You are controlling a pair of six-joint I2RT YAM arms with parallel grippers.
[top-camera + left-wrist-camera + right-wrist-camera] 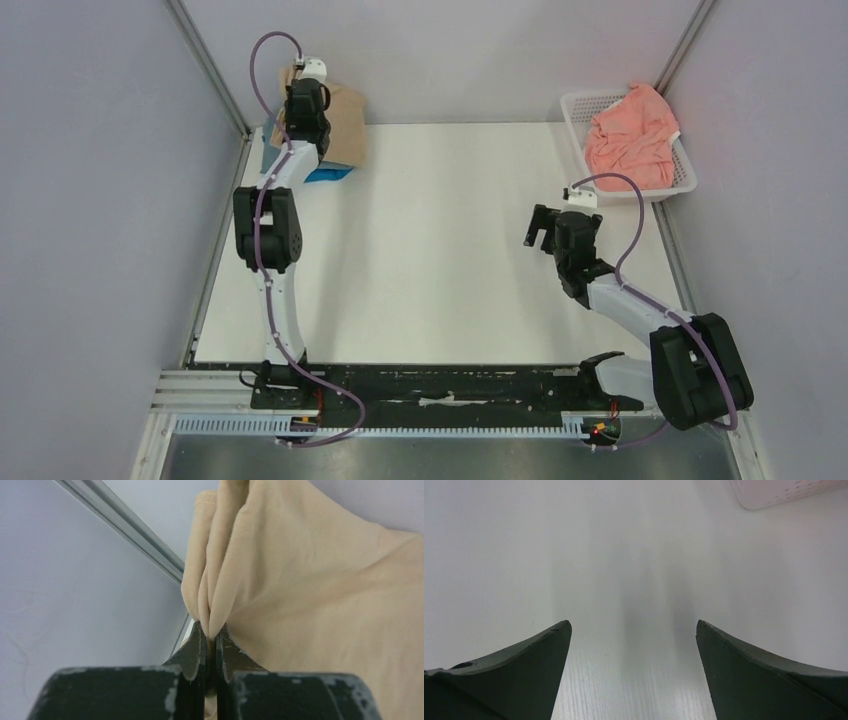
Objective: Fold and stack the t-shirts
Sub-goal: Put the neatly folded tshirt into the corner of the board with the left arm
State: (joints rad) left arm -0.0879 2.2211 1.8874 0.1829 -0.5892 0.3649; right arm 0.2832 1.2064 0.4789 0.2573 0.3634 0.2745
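Left gripper (pixel 210 630) pinched tight on a gathered fold of the tan t-shirt (pixel 320 590), two or three layers bunched between the tips; right gripper (pixel 633 625) spread wide, nothing in it, over bare table (pixel 430 250) at right centre of the overhead view, well apart from the cloth. Tan shirt sits in the upper left corner, draped over a bright blue t-shirt (pixel 330 174). Salmon-pink t-shirt (pixel 630 135) heaped in the white basket (pixel 575 105), upper right. Step looks like setting tan on the stack: best to lower so the free edge lands first, draw it flat, then let go. Pleats run from the jaws to the top edge of the wrist view; overhead, the cloth's long axis slants down-right from the pinch; collar end cannot be told
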